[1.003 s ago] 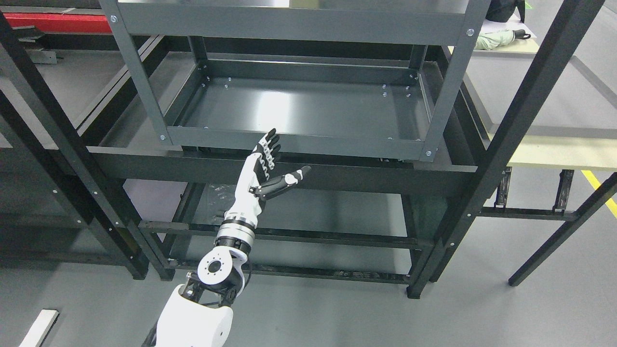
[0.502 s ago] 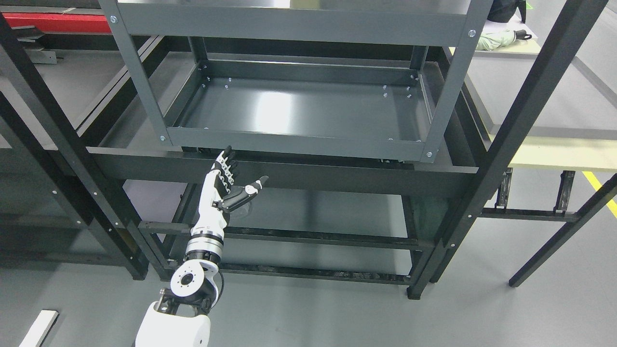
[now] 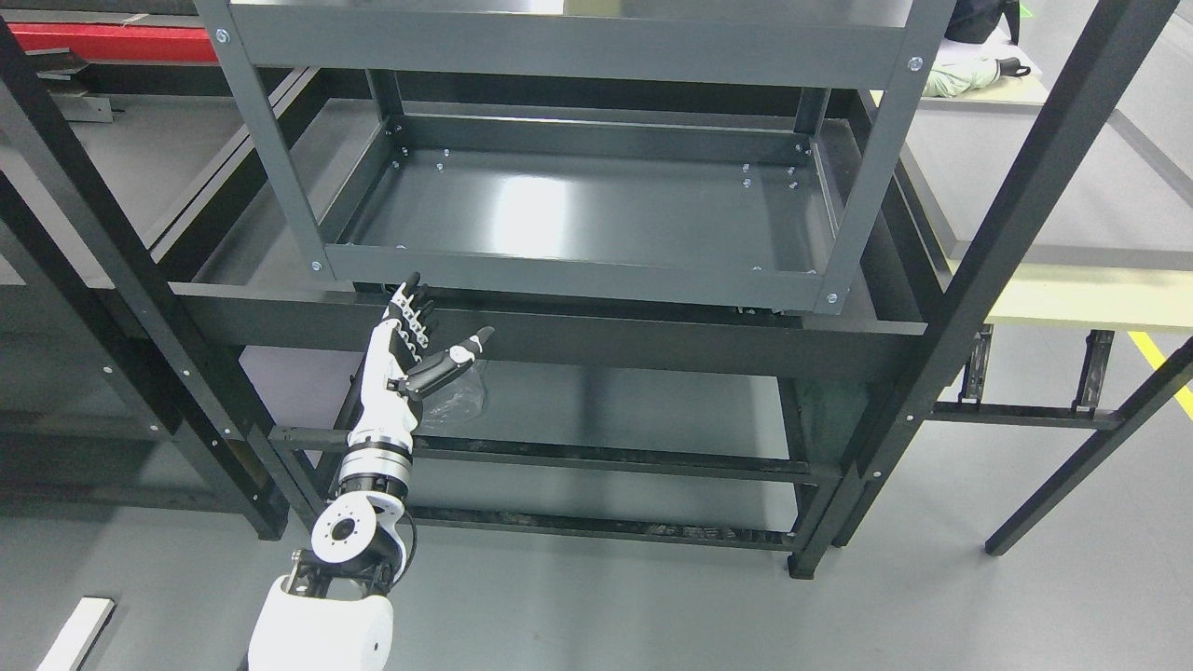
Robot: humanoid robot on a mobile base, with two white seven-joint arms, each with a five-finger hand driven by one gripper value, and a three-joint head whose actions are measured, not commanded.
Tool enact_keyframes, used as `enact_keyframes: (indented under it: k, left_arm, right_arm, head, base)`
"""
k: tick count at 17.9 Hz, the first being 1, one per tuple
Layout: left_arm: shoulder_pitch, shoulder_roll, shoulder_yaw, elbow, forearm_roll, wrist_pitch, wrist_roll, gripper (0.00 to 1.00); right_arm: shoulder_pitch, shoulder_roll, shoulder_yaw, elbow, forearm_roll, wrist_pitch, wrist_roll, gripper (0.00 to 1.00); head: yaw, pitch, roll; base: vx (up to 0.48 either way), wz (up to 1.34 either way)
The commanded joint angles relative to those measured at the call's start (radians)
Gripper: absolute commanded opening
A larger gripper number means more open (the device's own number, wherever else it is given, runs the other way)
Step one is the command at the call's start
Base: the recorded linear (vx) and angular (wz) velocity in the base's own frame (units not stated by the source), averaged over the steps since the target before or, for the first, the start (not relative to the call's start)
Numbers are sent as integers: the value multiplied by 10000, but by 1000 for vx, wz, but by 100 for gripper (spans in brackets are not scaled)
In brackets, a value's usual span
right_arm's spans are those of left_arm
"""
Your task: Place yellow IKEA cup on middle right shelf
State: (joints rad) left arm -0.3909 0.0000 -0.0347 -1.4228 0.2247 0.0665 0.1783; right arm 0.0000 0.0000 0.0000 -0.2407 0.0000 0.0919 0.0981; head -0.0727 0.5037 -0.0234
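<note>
Left hand [image 3: 410, 349] has drawn back down and leftward since the earlier frames, fingers [image 3: 413, 312] spread, thumb out, holding nothing. Grey shelf tray [image 3: 569, 280] lies above and right of it. No yellow cup is visible.

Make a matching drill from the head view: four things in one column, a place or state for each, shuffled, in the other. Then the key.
Things
1. left hand
2. grey shelf tray
3. crumpled clear plastic
4. yellow floor line

Place or state
A. at the right edge, on the floor
B. bare, with a glare patch, upper middle
C. open, fingers spread, holding nothing
D. on the lower shelf, just right of the hand

Pairs: 1-C, 2-B, 3-D, 4-A. No yellow cup shows in this view.
</note>
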Motion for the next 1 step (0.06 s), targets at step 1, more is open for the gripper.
enact_keyframes:
  k: [1]
  left_arm:
    - [-49, 175, 71, 100, -7, 10, -3, 99]
  right_arm:
    - [107, -175, 169, -1, -245, 1, -2147, 99]
  head:
    - [0, 0, 0]
  base:
    - [0, 0]
